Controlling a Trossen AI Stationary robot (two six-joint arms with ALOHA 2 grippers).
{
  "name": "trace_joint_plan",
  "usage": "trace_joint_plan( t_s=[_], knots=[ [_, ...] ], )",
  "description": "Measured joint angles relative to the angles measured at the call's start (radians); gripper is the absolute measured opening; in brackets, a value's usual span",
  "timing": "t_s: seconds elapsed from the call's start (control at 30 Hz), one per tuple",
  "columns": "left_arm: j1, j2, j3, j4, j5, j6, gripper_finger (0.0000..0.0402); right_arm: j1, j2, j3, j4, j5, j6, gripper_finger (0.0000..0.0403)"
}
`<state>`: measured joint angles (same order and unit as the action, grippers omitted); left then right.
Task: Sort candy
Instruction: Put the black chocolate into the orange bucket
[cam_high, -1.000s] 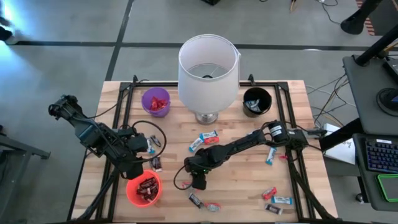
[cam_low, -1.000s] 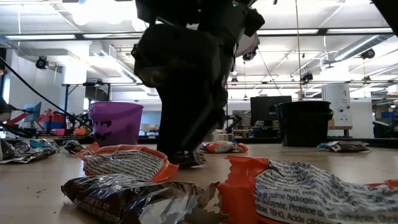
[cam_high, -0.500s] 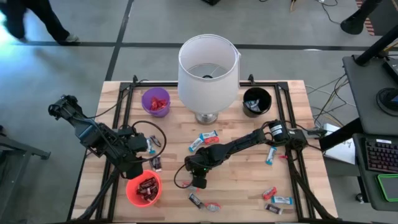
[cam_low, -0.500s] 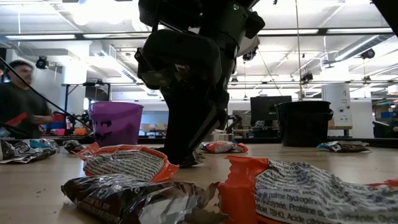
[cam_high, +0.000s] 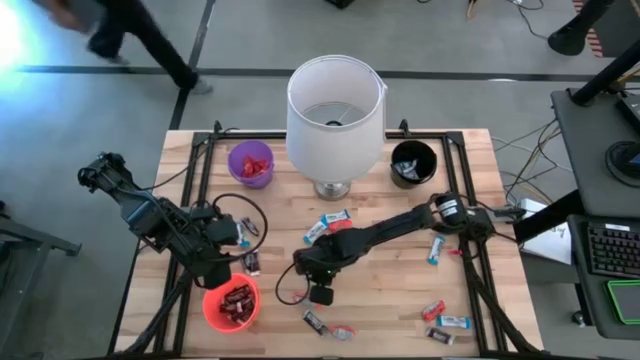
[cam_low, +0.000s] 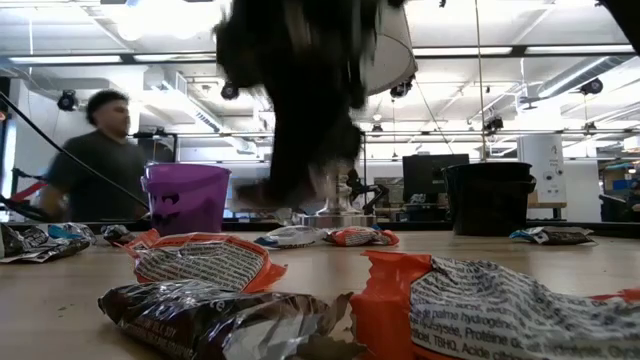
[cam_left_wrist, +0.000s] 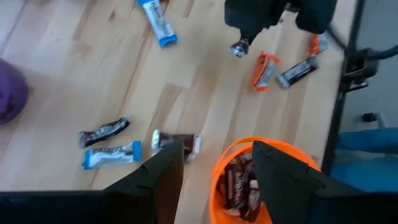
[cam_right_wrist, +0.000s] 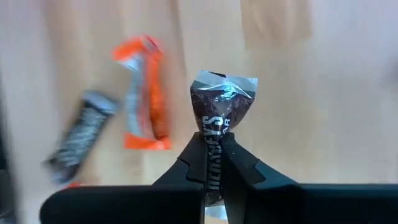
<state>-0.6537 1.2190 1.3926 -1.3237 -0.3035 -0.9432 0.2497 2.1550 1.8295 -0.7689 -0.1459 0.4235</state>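
Right gripper (cam_right_wrist: 213, 163) hung over the middle of the desk (cam_high: 380, 290), toward the front edge, fingers clenched on a dark brown candy bar (cam_right_wrist: 219, 118), pinched by one end with the crimped foil tail sticking out past the tips. Looked like the carry step: best kept high enough to clear the orange cup (cam_high: 231, 303) rim by the front-left corner, then released right over the brown bars already piled in there. Slippery foil, thin grip, so no jerky swings. Left gripper (cam_left_wrist: 214, 165) waited just above that same cup, fingers spread, nothing held. Rest of the candy lay scattered flat on the pale wood planks: an orange-red wrapper (cam_right_wrist: 144, 98) and a dark one (cam_right_wrist: 79, 134) near the front edge, light blue ones (cam_high: 323, 224) mid-desk, a few more by the front-right corner. All crinkly, shiny, finger-shaped. Purple cup (cam_high: 250, 163) and black cup (cam_high: 412, 162) stood along the back edge
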Motion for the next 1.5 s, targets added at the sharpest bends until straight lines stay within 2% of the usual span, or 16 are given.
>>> trace_joint_plan(
  t_s=[0.1,0.33,0.63,1.17,1.5],
  knots=[
    [0.001,0.003,0.000,0.039,-0.007,0.000,0.0173,0.001,-0.027,0.077,-0.053,0.003,-0.026,0.0012],
    [0.001,0.009,0.000,0.058,-0.011,-0.043,0.0173,0.002,-0.044,0.284,-0.039,0.016,-0.084,0.0012],
    [0.001,0.022,0.000,0.195,-0.027,0.016,0.0184,0.001,-0.044,0.415,0.015,0.018,-0.100,0.0012],
    [0.008,0.078,-0.001,0.371,-0.027,0.133,0.0187,0.000,-0.044,0.434,0.050,0.019,-0.110,0.0012],
    [0.010,0.116,-0.001,0.383,-0.027,0.159,0.0187,0.001,-0.044,0.434,0.048,0.019,-0.111,0.0012]
  ],
)
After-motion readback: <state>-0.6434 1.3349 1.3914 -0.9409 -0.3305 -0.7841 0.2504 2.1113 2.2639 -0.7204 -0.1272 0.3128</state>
